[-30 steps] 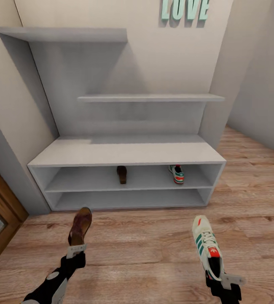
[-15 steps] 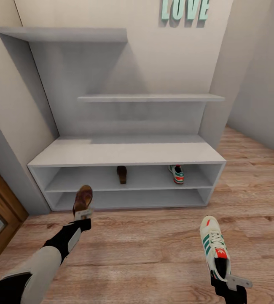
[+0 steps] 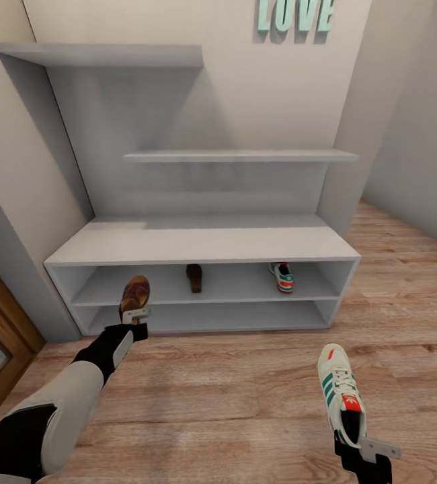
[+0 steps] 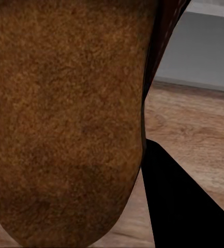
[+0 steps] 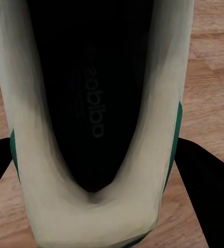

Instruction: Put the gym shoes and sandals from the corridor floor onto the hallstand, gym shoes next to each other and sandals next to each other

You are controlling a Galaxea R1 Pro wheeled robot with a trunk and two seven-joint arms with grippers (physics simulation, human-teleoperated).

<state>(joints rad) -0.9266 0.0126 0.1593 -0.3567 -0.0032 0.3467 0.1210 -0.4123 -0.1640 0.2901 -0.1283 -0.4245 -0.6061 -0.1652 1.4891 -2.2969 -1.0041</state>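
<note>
Two sandals (image 3: 136, 290) (image 3: 194, 277), two gym shoes (image 3: 339, 393) (image 3: 282, 276), seemingly.

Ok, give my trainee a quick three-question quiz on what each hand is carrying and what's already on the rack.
1. True or false: the left hand holds a sandal.
2. Which shoes already sit on the hallstand? A) two sneakers B) one sandal, one gym shoe C) none
3. Fill in: the right hand carries a ____.

Key: 1 true; 2 B, both on the upper shelf row; 3 gym shoe.
</note>
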